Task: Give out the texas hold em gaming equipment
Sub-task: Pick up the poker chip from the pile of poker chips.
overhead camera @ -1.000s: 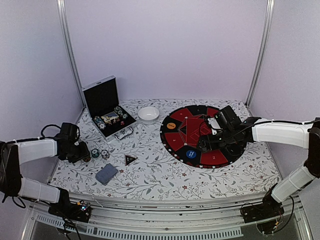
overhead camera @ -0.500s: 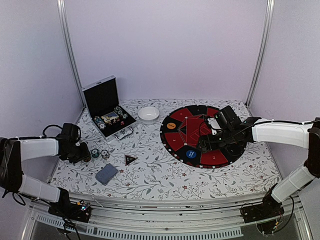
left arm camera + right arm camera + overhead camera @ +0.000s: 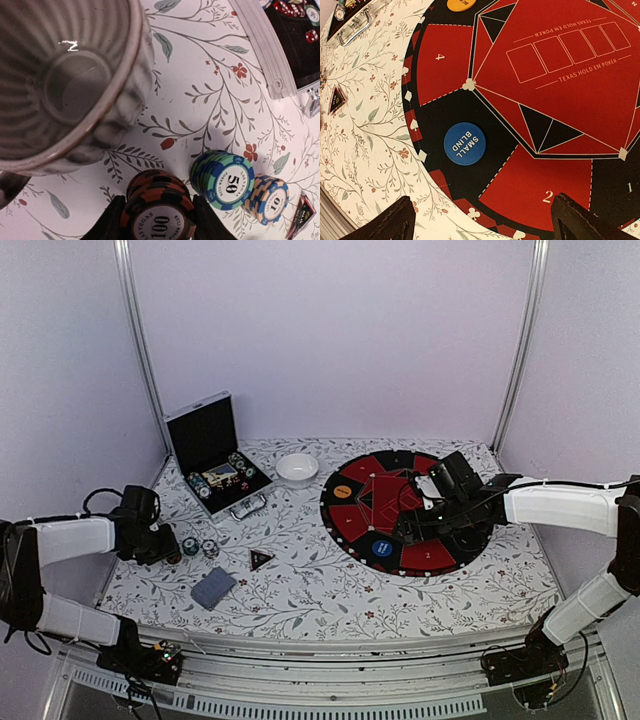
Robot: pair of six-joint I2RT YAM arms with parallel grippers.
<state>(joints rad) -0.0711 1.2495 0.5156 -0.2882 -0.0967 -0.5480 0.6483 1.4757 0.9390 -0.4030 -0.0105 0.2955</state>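
My left gripper [image 3: 159, 222] is shut on a stack of black-and-orange "100" poker chips [image 3: 159, 197] standing on the flowered cloth; in the top view it [image 3: 152, 540] is at the table's left. A teal "50" stack [image 3: 224, 179] and an orange-blue "10" stack [image 3: 270, 199] stand just right of it. My right gripper [image 3: 485, 220] is open and empty, low over the round red-and-black poker mat [image 3: 560, 70]. A blue "small blind" disc [image 3: 463, 143] lies ahead of it. An orange disc [image 3: 462, 4] lies further on. A grey-blue card deck [image 3: 213, 587] lies near the front left.
A ribbed grey cup [image 3: 70, 85] stands close beyond the left gripper. The open black silver-edged case [image 3: 212, 455] with more chips is at the back left, a white bowl [image 3: 297, 468] beside it. A small black triangle marker [image 3: 261, 559] lies mid-table.
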